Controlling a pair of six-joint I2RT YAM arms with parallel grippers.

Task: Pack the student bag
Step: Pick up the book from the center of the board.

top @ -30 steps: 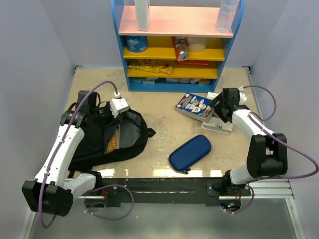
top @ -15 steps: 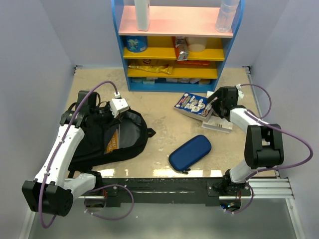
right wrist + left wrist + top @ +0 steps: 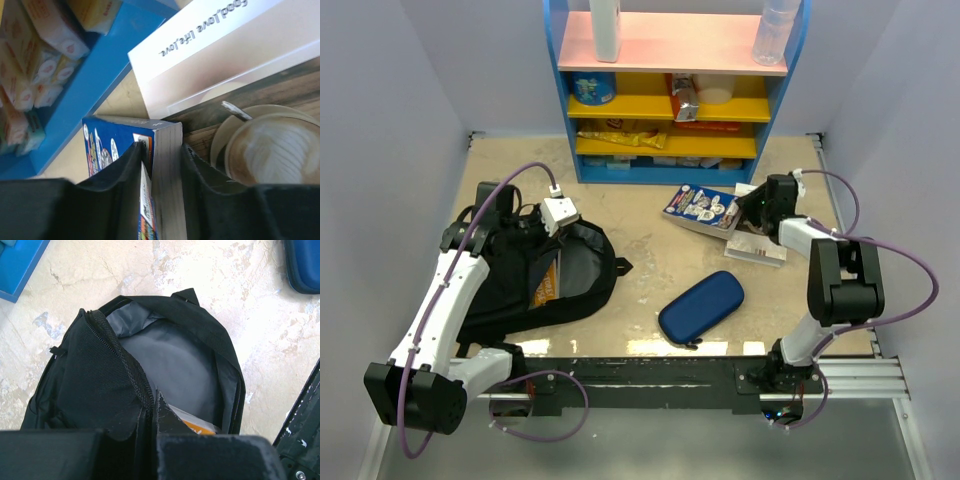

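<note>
The student bag (image 3: 535,275) lies black and unzipped at the left of the table. Its grey-lined mouth (image 3: 165,355) gapes, with an orange-covered item (image 3: 200,426) inside. My left gripper (image 3: 558,213) is shut on the bag's zipper edge (image 3: 125,375) and holds it up. At the right, a blue illustrated book (image 3: 703,208) leans on a white book with a coffee-cup cover (image 3: 760,248). My right gripper (image 3: 745,215) is shut on the blue book's corner (image 3: 120,140), one finger on its cover and the other on its far face by the page edge.
A dark-blue oval pencil case (image 3: 701,306) lies in the front middle of the table. A blue shelf unit (image 3: 675,170) with yellow shelves of snack packs stands at the back, close behind the books. The black rail (image 3: 650,375) runs along the near edge.
My right gripper has slid left onto the blue book and closed on it, and the book has shifted slightly left. The left arm and the bag have not moved.
</note>
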